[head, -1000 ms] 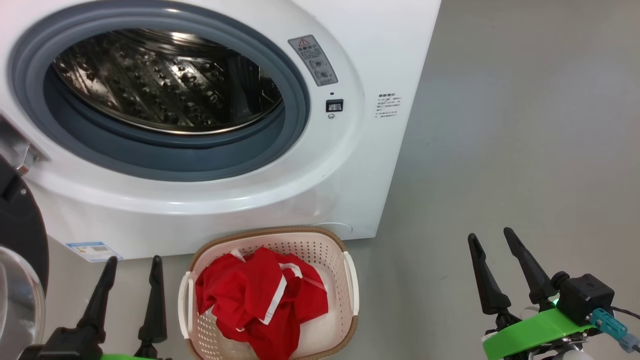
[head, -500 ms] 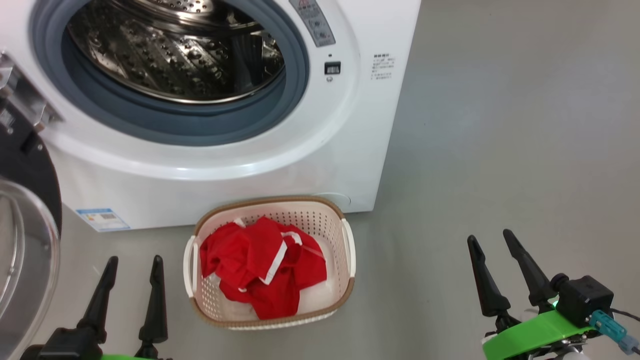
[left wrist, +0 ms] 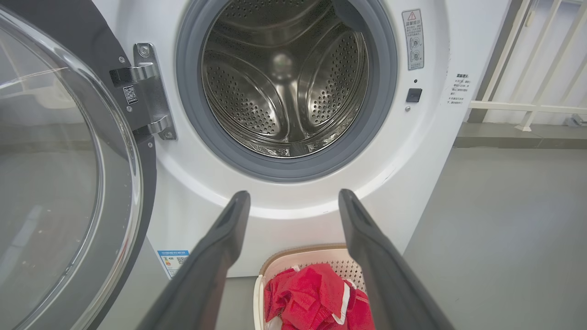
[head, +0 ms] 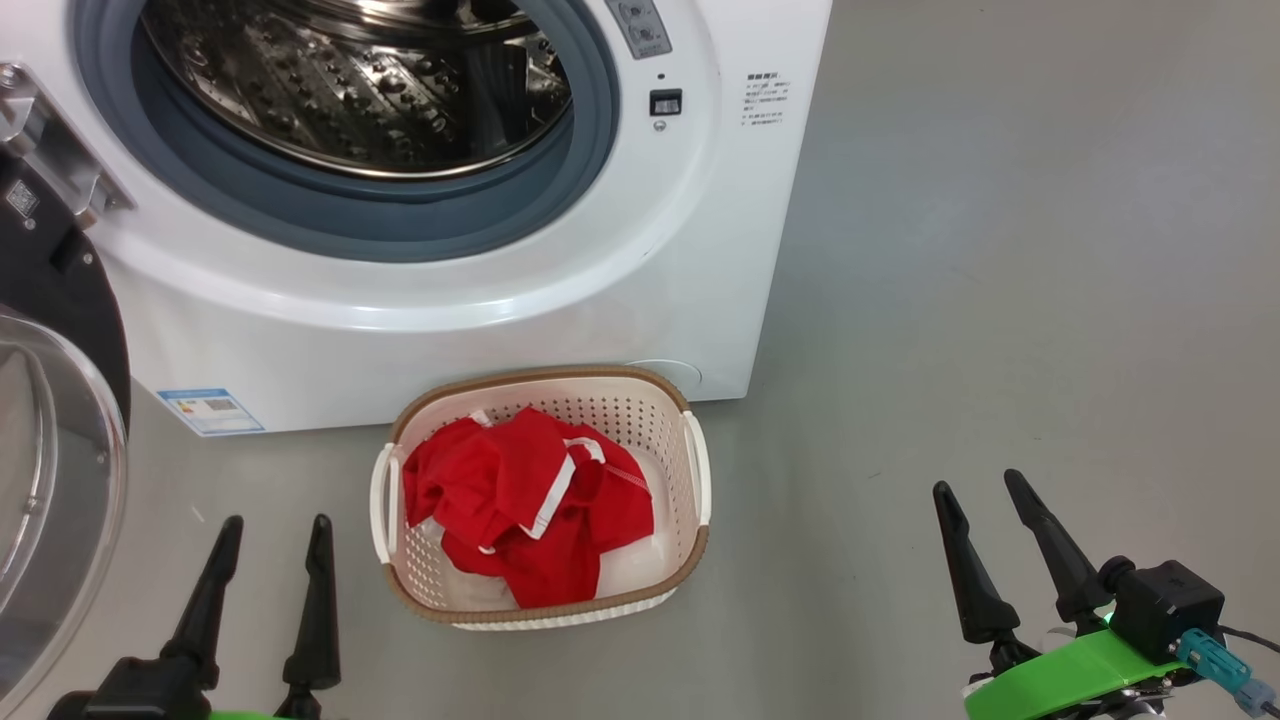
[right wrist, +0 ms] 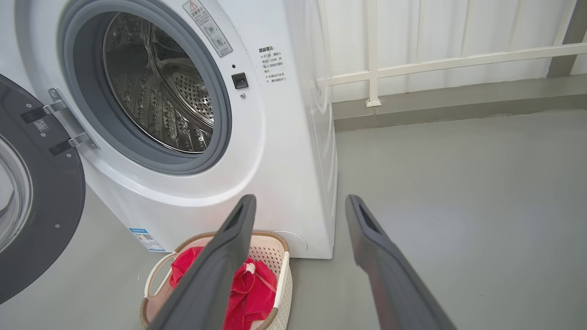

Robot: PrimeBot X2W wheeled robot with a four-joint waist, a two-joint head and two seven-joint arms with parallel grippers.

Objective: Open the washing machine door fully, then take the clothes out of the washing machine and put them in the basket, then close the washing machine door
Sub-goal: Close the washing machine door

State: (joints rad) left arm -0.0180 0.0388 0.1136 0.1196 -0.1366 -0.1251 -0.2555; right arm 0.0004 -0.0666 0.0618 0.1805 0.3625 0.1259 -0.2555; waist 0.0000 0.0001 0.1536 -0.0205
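A laundry area: front-loading washing machine [head: 450, 330] on grey floor [head: 1000, 300], white railing [right wrist: 435, 64] behind.

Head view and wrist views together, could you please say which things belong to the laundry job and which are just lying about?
Job: washing machine, open door, red clothes, basket.
Just about: white railing, grey floor.

Head view has shifted
The washer [head: 600, 300] and basket [head: 545, 373] now lie further toward 12 o'clock in the picture; the basket's near rim, cut off before, shows whole.
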